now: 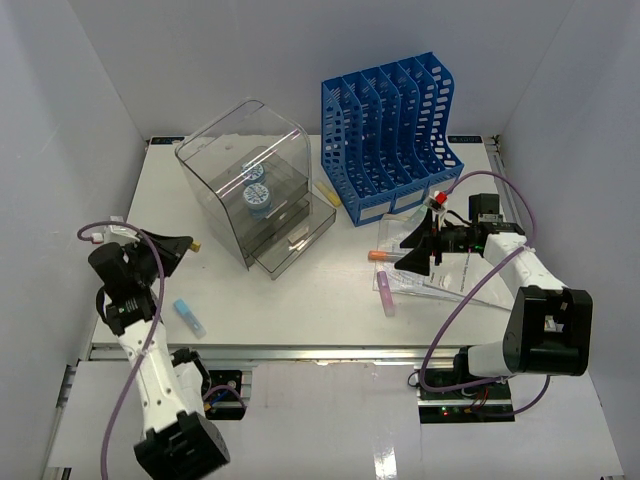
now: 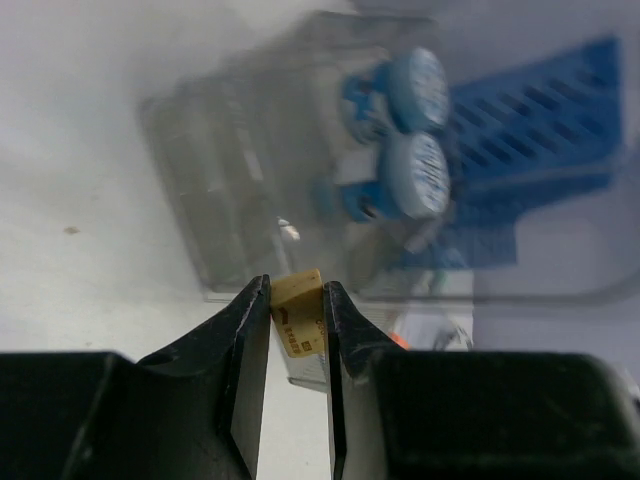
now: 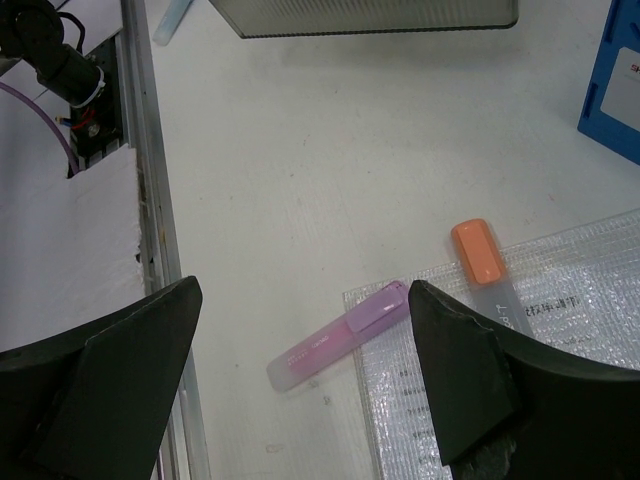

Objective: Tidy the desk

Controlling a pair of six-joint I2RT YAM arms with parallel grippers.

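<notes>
The white desk (image 1: 300, 300) carries scattered stationery. My left gripper (image 1: 186, 243) hovers over the desk's left side, shut on a small tan eraser-like block (image 2: 300, 312) with printed marks; the clear drawer box stands just beyond it. My right gripper (image 1: 415, 252) is wide open and empty above a pink highlighter (image 3: 340, 335), which lies partly on a clear mesh pouch (image 3: 520, 390). An orange-capped highlighter (image 3: 480, 255) lies on the pouch beside it. A light blue highlighter (image 1: 189, 317) lies near the front left.
The clear plastic drawer box (image 1: 255, 185) holds blue-lidded bottles, and its bottom drawer (image 1: 297, 238) is pulled out. A blue slotted file rack (image 1: 390, 135) stands at the back right. A metal rail (image 1: 300, 350) runs along the front edge.
</notes>
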